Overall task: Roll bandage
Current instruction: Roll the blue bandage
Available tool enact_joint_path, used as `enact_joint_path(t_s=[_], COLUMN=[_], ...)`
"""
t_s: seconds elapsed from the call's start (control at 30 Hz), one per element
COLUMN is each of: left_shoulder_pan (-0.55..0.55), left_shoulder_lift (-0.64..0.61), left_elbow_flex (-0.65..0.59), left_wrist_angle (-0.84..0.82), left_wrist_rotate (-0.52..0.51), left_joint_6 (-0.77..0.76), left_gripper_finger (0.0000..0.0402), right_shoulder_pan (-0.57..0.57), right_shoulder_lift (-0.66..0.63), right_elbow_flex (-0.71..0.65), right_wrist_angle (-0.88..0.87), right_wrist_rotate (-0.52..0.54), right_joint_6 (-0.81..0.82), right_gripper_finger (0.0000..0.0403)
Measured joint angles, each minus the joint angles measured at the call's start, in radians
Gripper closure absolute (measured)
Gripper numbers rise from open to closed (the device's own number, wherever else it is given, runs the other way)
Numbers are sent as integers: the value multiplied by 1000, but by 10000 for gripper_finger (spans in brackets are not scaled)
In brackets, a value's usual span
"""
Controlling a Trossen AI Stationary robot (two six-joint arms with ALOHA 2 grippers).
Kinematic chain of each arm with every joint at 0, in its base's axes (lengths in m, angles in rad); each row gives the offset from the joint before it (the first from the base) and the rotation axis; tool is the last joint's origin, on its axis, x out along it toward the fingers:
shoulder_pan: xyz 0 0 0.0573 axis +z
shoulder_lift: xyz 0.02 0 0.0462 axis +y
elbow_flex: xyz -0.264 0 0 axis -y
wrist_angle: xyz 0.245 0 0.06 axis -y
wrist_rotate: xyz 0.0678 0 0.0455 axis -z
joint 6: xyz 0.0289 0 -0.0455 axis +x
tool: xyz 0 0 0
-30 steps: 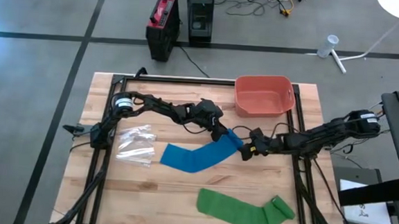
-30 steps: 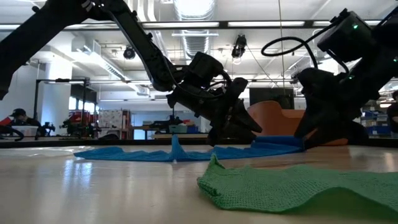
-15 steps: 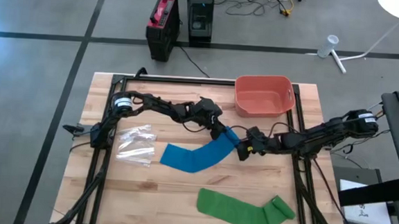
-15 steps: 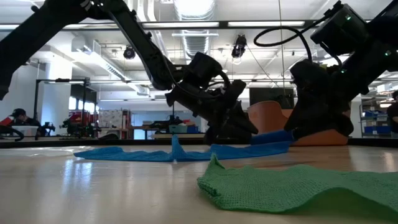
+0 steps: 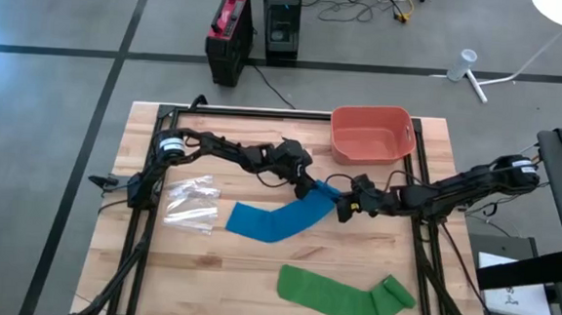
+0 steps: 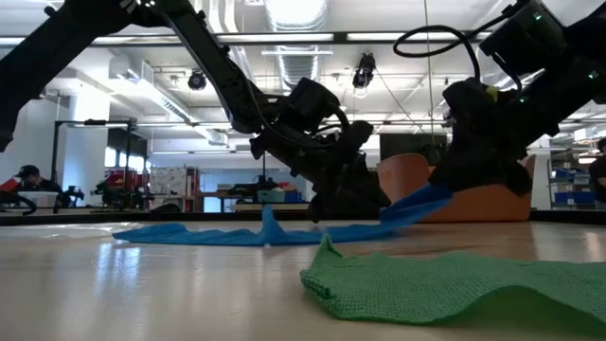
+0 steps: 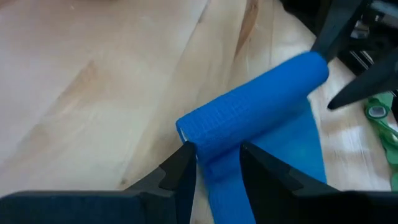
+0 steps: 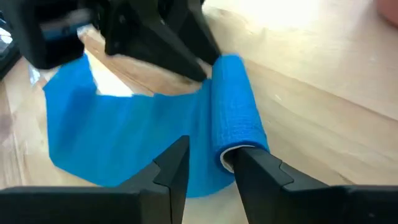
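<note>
The rolled end of the blue bandage (image 5: pixel 326 191) has lifted off the table (image 5: pixel 254 273) since a moment ago (low view shows it tilted up), pinched between left gripper (image 5: pixel 310 187) and right gripper (image 5: pixel 346 207), so rolling is advancing over the flat tail

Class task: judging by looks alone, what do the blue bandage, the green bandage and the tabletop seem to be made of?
Blue bandage: probably soft, matte crepe fabric; fine crinkles show on its rolled end.
Green bandage: seemingly an open knitted weave, its mesh visible in the low view.
Tabletop: pale wood, with visible grain and plank seams, lightly sheened.
</note>
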Motion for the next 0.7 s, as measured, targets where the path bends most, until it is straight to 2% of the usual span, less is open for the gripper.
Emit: enact_joint_path(t_s=[0.13,0.3,0.4,0.53,0.7], left_shoulder_pan=[-13,-31,-32,-30,-30], left_shoulder_lift=[0,0,-11,-36,-132], left_elbow_flex=[0,0,0,0,-2], left_wrist_angle=[-1,-7,-14,-29,-146], left_wrist_rotate=[1,2,-1,-14,-32], left_joint_6=[0,4,9,37,101], left_gripper_finger=[287,287,287,287,287], right_shoulder_pan=[0,-1,0,1,5], right_shoulder_lift=[-5,-6,-6,-19,-99], right_elbow_flex=[0,0,0,0,8], right_wrist_angle=[-3,-8,-8,4,-1], right_wrist_rotate=[46,55,45,27,30], right_joint_6=[-1,-3,-41,-98,-208], right_gripper_finger=[296,311,337,391,394])
